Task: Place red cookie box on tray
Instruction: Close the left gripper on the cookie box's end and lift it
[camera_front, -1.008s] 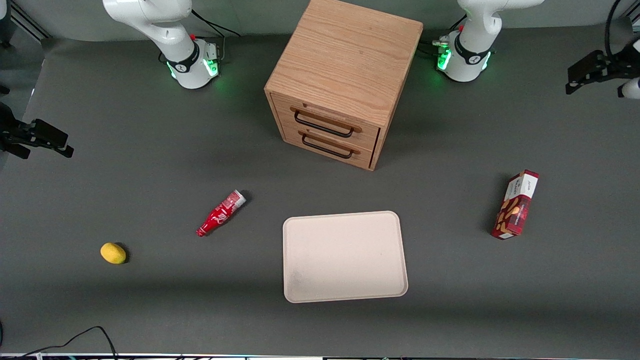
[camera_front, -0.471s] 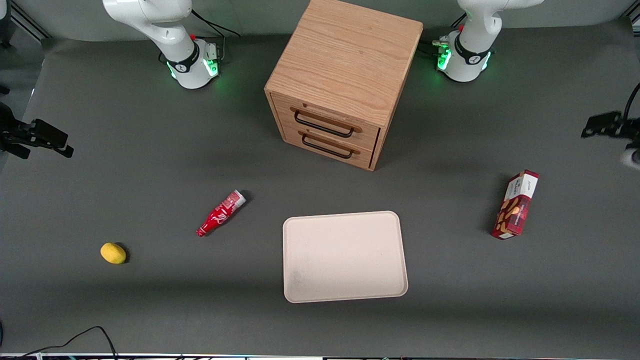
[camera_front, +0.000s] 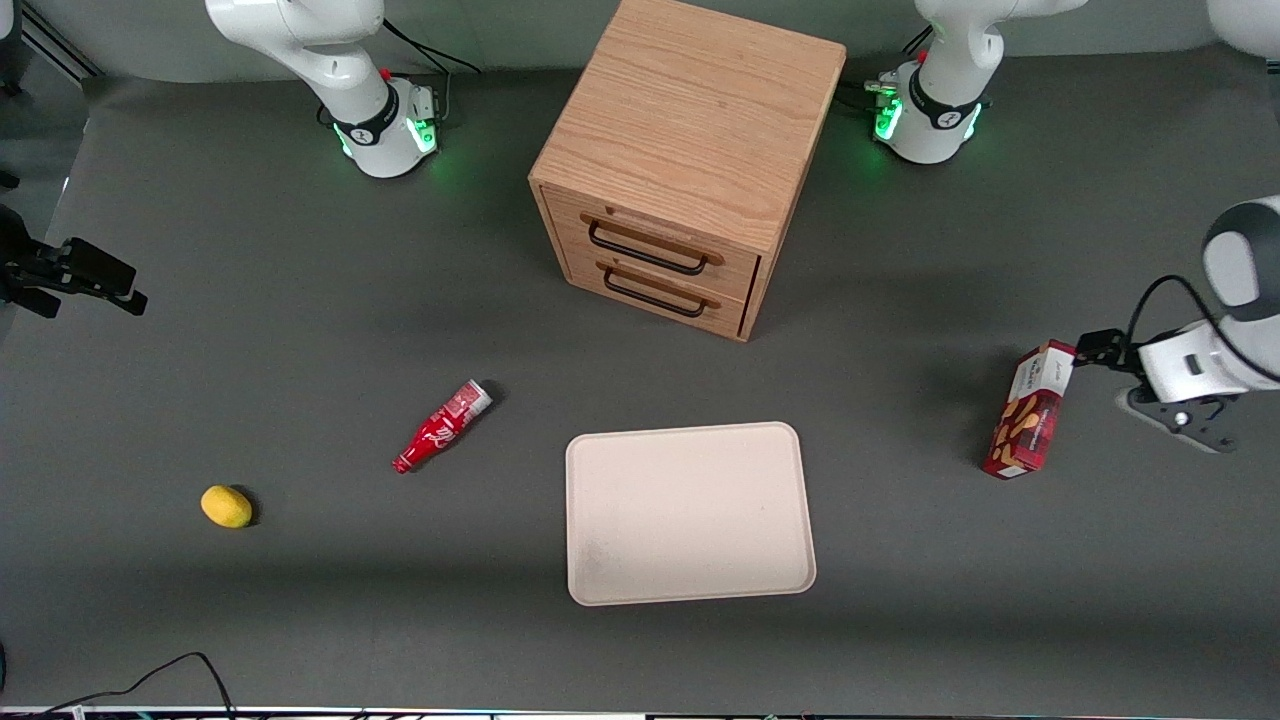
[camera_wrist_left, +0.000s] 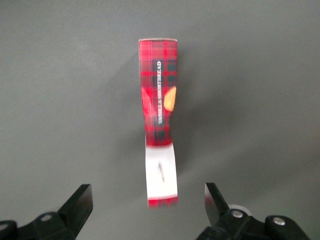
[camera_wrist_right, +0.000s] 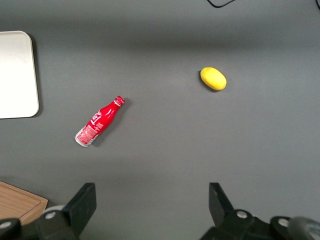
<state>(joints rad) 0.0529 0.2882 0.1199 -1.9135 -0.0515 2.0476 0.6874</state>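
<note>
The red cookie box (camera_front: 1030, 410), a slim plaid carton with a white end panel, lies on the table toward the working arm's end. It is apart from the beige tray (camera_front: 690, 512), which lies flat in front of the drawer cabinet. My left-arm gripper (camera_front: 1095, 352) hovers by the box's white end, at the end farther from the front camera. In the left wrist view the gripper (camera_wrist_left: 147, 205) is open. The box (camera_wrist_left: 159, 100) stretches away from it, and the white end sits about level with the fingertips (camera_wrist_left: 80, 202), touching neither.
A wooden two-drawer cabinet (camera_front: 690, 160) stands at the table's middle, farther from the front camera than the tray. A small red bottle (camera_front: 441, 427) and a yellow lemon (camera_front: 227, 506) lie toward the parked arm's end. A cable (camera_front: 150, 680) runs along the near edge.
My working arm has swung in from the table's edge and come down beside the cookie box's white end. Box, tray and the other objects have not moved.
</note>
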